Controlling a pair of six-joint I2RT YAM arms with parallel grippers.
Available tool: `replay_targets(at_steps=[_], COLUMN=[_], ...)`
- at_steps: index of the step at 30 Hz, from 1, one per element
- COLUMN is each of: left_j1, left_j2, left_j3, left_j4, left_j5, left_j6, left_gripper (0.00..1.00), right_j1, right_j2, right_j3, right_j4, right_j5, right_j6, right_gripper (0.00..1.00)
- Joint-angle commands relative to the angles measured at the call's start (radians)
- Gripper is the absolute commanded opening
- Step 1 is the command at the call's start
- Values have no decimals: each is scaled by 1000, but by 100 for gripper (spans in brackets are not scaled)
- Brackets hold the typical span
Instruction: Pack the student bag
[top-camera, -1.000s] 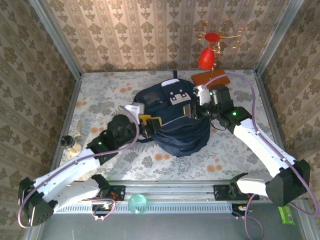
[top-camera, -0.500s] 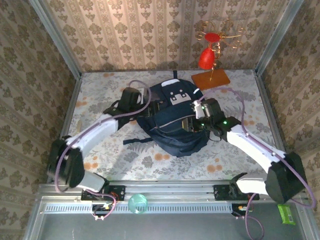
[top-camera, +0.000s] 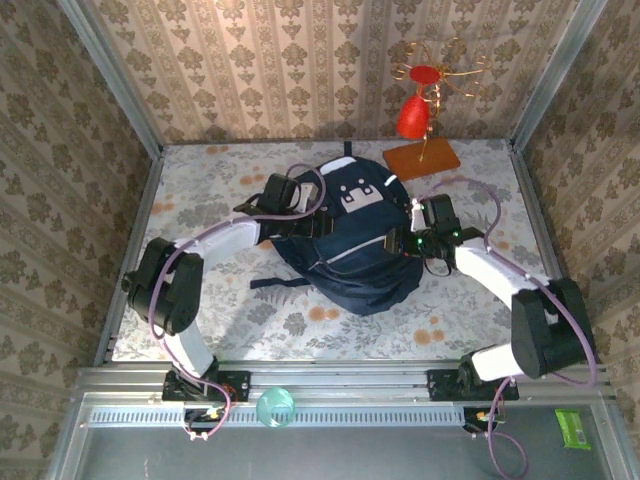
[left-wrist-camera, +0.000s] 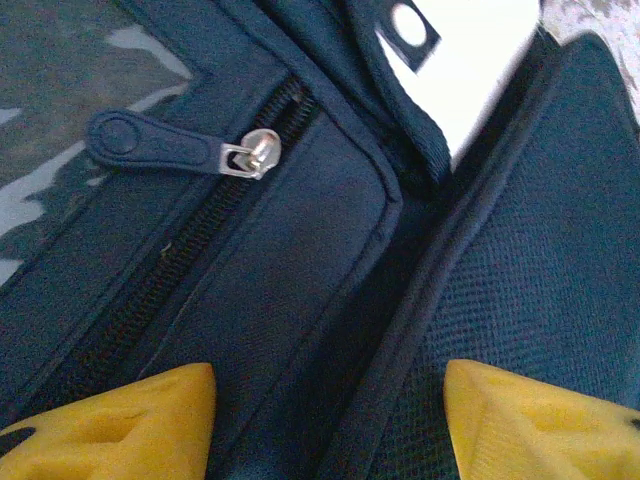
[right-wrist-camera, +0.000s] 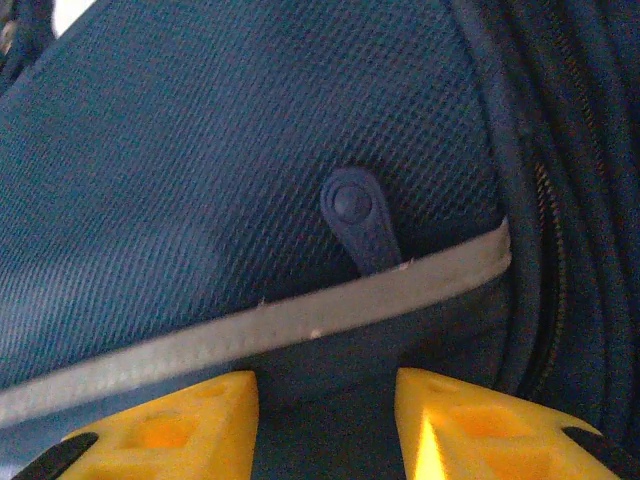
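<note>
left gripper (left-wrist-camera: 325, 378): fingers spread wide and released, nothing pinched. it sits on the upper-left part of the student bag (top-camera: 345, 265). a seam runs fwd between the fingers. zip pull (left-wrist-camera: 165, 148) is ahead and to its left, on a front pocket zip whose teeth look closed. white patch (left-wrist-camera: 470, 70) is ahead-right.

the bag lies flat mid-table, between both tools, each touching it.

right gripper (right-wrist-camera: 325, 385): half closed, dark fabric fills the gap, but it clamps nothing, just part open over the bag's right side. grey trim (right-wrist-camera: 250, 335) crosses just ahead of the tips, w/ a round pull tab (right-wrist-camera: 358, 215) beyond it.

red ornament (top-camera: 414, 117) is well beyond the right tool, apart from the bag.

progress (judgement): can't see inside the bag, so contents are unknown. the front pocket looks done. prob late stage: main zip and final tidy left, w/ the right empty and the left free to go for a pull.
</note>
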Motion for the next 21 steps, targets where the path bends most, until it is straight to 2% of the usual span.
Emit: replay_targets(at_steps=[1,5,10,15,19,21], left_j1=[-49,-102,-147,-149,-161,-170], left_j2=[-38,-67,-104,-163,-184,-166], left_j3=[-91,-148,-150,-132,-122,-101], left_j4=[-14,41,39,8,21,10], left_j5=[128,158,100,7,-11,1], left_j6=[-45,-104,-134,-130,-114,-99], left_gripper=[61,59,59,61,61,59], right_j1=[-13,-18,-15,15,79,105], right_j2=[97,208,235,104,-41,-117], right_j3=[105,232,330,307,228,180], right_j4=[28,-23,-66,-117,-139,-132], right_j5=[45,64,66,161,255,263], right_j6=[-57,-95,-112,-149,-159,-145], right_gripper=[42,40,40,41,42,42])
